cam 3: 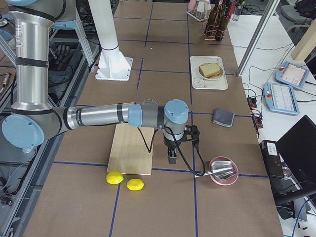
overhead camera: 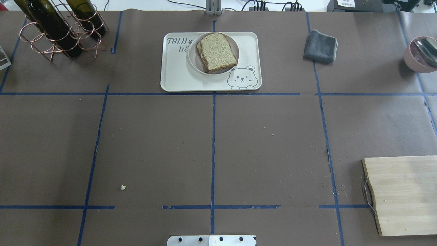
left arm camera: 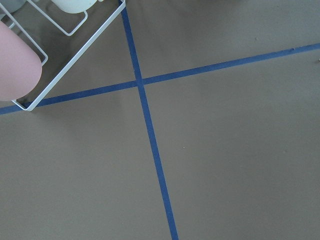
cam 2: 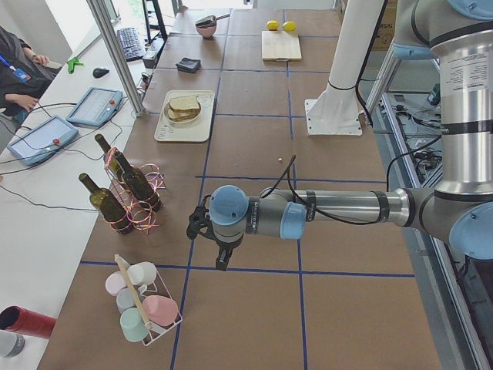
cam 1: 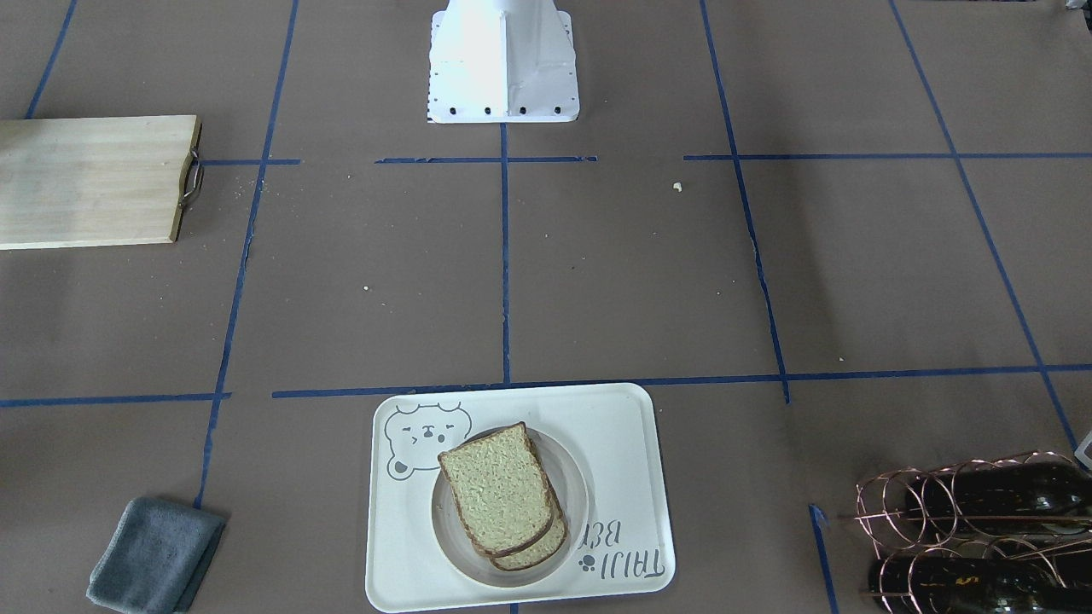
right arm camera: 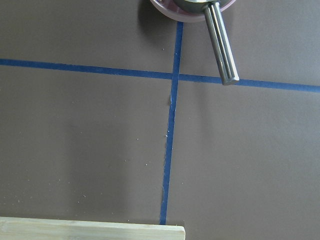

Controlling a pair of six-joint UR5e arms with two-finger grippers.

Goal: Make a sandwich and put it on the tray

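The sandwich (cam 1: 502,495) is two stacked slices of tan speckled bread on a small round white plate (cam 1: 578,488). The plate sits on the cream bear tray (cam 1: 618,439) at the table's far middle, also seen overhead (overhead camera: 177,77). No egg shows; anything between the slices is hidden. Both arms are away from the tray. My left gripper (cam 2: 221,260) hangs over bare table near the cup rack. My right gripper (cam 3: 172,158) hangs beside the cutting board. Both show only in side views, so I cannot tell whether they are open or shut.
A wooden cutting board (overhead camera: 406,194) lies at the near right, with two lemons (cam 3: 114,177) to its right. A pink bowl with a metal utensil (overhead camera: 420,54) and a grey cloth (overhead camera: 321,46) are far right. A wine-bottle rack (overhead camera: 58,27) stands far left. A cup rack (cam 2: 142,304) stands by the left arm.
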